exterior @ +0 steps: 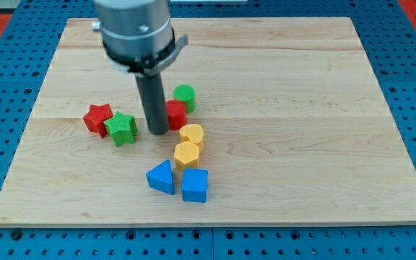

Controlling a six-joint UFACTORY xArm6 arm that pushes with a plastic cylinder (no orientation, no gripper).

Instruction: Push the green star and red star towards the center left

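Observation:
The red star lies at the board's centre left, touching the green star just to its lower right. My tip rests on the board a little to the right of the green star, with a small gap between them. The rod stands in front of a red block and hides its left part.
A green round block sits above right of the red block. A yellow block and a yellow hexagon sit below right of the tip. A blue triangle and a blue block lie near the bottom. The wooden board ends on a blue pegboard.

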